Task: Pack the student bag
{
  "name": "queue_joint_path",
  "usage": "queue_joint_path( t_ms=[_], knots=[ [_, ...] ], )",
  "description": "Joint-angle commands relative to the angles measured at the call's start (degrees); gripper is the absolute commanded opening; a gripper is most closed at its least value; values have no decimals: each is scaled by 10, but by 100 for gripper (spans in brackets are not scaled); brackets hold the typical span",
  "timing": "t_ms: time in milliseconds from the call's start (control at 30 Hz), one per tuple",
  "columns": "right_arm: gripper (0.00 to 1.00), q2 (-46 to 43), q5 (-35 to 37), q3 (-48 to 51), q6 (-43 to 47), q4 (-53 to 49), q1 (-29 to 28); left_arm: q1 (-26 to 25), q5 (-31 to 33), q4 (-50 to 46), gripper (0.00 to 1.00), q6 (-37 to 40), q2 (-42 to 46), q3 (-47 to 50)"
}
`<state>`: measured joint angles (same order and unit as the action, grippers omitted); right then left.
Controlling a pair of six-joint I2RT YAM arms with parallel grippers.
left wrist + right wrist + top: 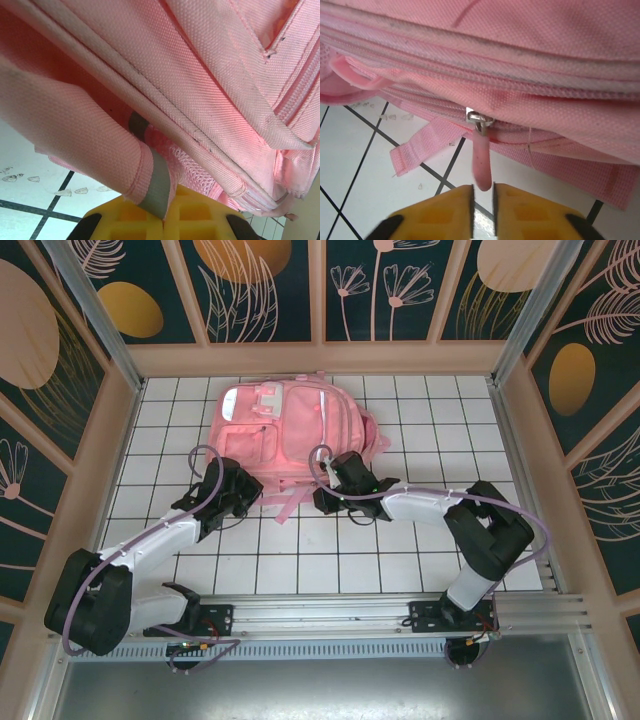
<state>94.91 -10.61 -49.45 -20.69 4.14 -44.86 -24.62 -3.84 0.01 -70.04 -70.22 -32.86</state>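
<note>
The student bag (285,430), a pink backpack, lies flat on the white tiled table (420,540). At its near left corner my left gripper (252,496) is shut on a pink flap of the bag edged with a grey stripe (152,182); the yellow fingers (200,220) pinch it with no gap. At the bag's near right edge my right gripper (325,485) stands slightly open. Its yellow fingertips (510,205) have a narrow gap, and the tip of the pink zipper pull (481,160) hangs at the mouth of that gap, unclamped, from a metal slider (479,119).
A loose pink webbing strap (425,142) lies on the tiles left of the zipper pull. Wooden-framed walls (110,440) enclose the table on three sides. Bare tiles stretch between the bag and the arm bases (330,615).
</note>
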Motion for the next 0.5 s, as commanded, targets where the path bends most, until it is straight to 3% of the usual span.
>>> queue_joint_path(
  t_ms=[0, 467],
  knots=[
    [25, 5, -5, -9, -16, 31, 8, 5, 2, 42, 0, 15, 14, -3],
    [35, 45, -39, -3, -67, 92, 14, 5, 4, 42, 0, 17, 16, -1]
  ],
)
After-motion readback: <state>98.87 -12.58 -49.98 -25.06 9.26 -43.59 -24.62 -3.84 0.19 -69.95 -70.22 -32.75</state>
